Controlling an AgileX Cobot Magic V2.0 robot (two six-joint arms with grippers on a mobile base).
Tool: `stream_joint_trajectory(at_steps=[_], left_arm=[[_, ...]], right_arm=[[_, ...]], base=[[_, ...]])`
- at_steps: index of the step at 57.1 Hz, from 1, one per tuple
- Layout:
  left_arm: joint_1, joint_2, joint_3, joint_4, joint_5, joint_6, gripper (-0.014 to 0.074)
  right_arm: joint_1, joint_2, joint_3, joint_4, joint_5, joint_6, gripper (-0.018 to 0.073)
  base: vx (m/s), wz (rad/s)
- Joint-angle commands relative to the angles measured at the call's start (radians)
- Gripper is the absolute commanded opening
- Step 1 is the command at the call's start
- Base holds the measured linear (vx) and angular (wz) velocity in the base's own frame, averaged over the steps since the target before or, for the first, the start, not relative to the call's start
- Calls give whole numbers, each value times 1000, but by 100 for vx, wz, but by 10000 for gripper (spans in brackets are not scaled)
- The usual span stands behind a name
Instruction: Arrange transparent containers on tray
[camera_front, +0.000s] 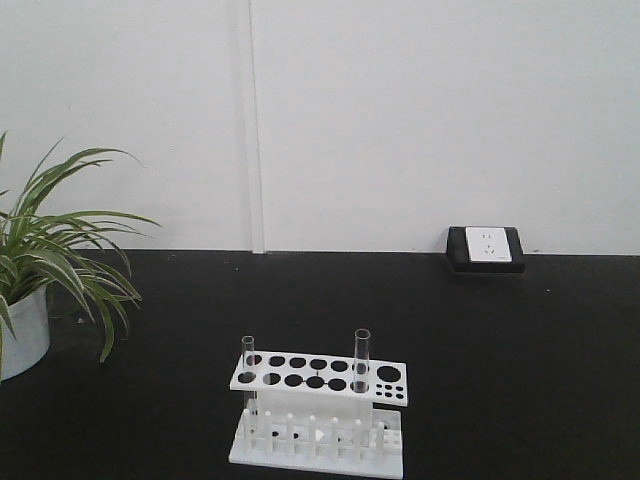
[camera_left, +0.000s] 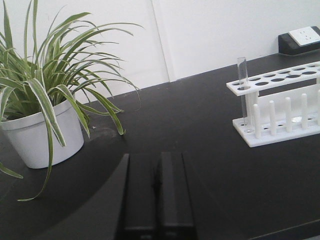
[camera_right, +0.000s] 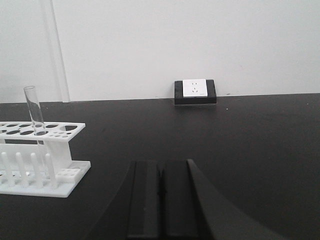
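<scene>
Two clear test tubes stand upright in a white holed rack (camera_front: 320, 398) near the front of the black table: one at its left end (camera_front: 248, 368), one toward its right (camera_front: 361, 358). In the left wrist view my left gripper (camera_left: 156, 161) is shut and empty over the table, with the left tube (camera_left: 243, 85) and the rack (camera_left: 280, 112) off to its right. In the right wrist view my right gripper (camera_right: 161, 166) is also shut and empty, and the right tube (camera_right: 35, 116) and the rack (camera_right: 42, 165) lie to its left. The tray is the white rack.
A potted spider plant (camera_front: 30, 270) stands at the table's left, close to the left gripper (camera_left: 42, 107). A white wall socket on a black block (camera_front: 486, 248) sits at the back right against the wall (camera_right: 195, 90).
</scene>
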Motion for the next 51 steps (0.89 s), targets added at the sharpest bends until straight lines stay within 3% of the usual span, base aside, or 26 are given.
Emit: stream_joint_trajectory(at_steps=[1, 51], left_arm=[[-5, -24, 39, -2, -83, -4, -3], [-5, -24, 38, -2, -106, -4, -3]], right_arm=[[-4, -1, 9, -5, -82, -7, -11], [-4, -1, 9, -5, -109, -7, -11]], base=[[0, 0], [0, 0]])
